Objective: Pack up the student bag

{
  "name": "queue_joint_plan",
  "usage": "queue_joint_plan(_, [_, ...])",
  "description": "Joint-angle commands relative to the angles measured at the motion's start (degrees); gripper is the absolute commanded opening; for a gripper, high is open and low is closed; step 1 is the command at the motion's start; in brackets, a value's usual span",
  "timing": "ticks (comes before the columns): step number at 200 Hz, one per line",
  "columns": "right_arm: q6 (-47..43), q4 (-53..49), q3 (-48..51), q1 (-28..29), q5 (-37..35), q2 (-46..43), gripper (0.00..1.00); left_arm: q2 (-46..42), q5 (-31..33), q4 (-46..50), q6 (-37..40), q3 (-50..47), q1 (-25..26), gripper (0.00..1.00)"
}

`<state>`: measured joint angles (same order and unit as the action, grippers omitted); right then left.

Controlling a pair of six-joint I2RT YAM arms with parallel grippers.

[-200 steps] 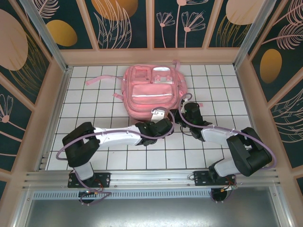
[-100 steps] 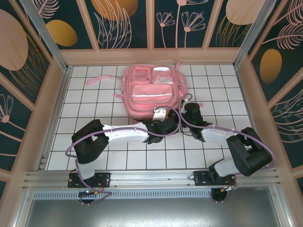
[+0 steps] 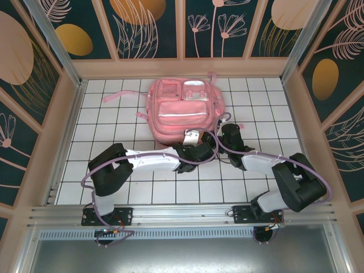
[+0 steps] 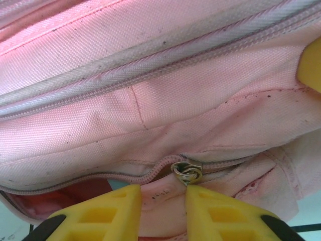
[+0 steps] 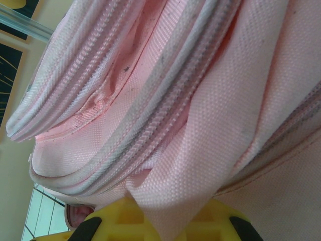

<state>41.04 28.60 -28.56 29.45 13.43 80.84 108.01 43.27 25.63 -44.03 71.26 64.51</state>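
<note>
The student bag (image 3: 182, 108), a big light-pink backpack, lies flat at the back centre of the tiled table. My left gripper (image 3: 192, 138) is at its near edge. In the left wrist view its yellow fingers (image 4: 108, 208) stand a little apart, open, with pink bag fabric lying between them, just below the metal zip slider (image 4: 186, 171). The zip (image 4: 75, 178) gapes to the left of the slider. My right gripper (image 3: 223, 126) is at the bag's near right corner, shut on a fold of pink bag fabric (image 5: 200, 150).
Wood-framed patterned walls (image 3: 51, 142) close the table on three sides. An aluminium rail (image 3: 182, 213) runs along the near edge. A thin pink strap (image 3: 116, 96) trails onto the tiles left of the bag. Open tiles (image 3: 102, 131) lie left of it.
The left arm's elbow has swung rightward and the left gripper has shifted slightly along the bag's edge, its jaws parting. The right arm has stayed put.
</note>
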Motion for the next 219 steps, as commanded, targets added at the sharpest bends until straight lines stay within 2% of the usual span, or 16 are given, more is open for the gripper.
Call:
queue_joint_plan(1, [0.3, 2.0, 0.7, -1.1, -2.6, 0.4, 0.00, 2.3, 5.4, 3.6, 2.1, 0.6, -1.6, 0.32])
queue_joint_plan(84, [0.4, 1.9, 0.4, -1.1, -2.4, 0.5, 0.00, 4.0, 6.6, 1.3, 9.4, 0.3, -3.5, 0.38])
queue_joint_plan(95, [0.3, 1.8, 0.5, -1.0, -2.4, 0.5, 0.00, 4.3, 6.8, 1.2, 10.4, 0.4, -3.7, 0.41])
queue_joint_plan(120, [0.4, 1.9, 0.4, -0.9, -2.4, 0.6, 0.00, 4.4, 6.1, 0.6, 11.7, 0.5, -4.1, 0.39])
queue_joint_plan(126, [0.4, 1.9, 0.3, -0.9, -2.4, 0.7, 0.00, 4.2, 5.6, 0.6, 11.9, 0.5, -4.1, 0.36])
queue_joint_plan(138, [0.3, 1.9, 0.3, -1.0, -2.4, 0.7, 0.00, 3.6, 4.5, 0.2, 12.2, 0.3, -4.1, 0.25])
queue_joint_plan(159, [0.3, 1.7, 0.3, -1.0, -2.5, 0.7, 0.00, 1.7, 3.7, 0.1, 12.3, -0.4, -4.2, 0.17])
queue_joint_plan(175, [0.2, 1.6, 0.1, -1.1, -2.6, 0.9, 0.00, -0.4, 3.5, 0.1, 12.3, -1.3, -4.1, 0.02])
queue_joint_plan(219, [0.1, 1.5, 0.0, -1.1, -2.6, 0.9, 0.00, -6.5, 1.8, -1.8, 11.9, -6.2, -5.6, 0.00])
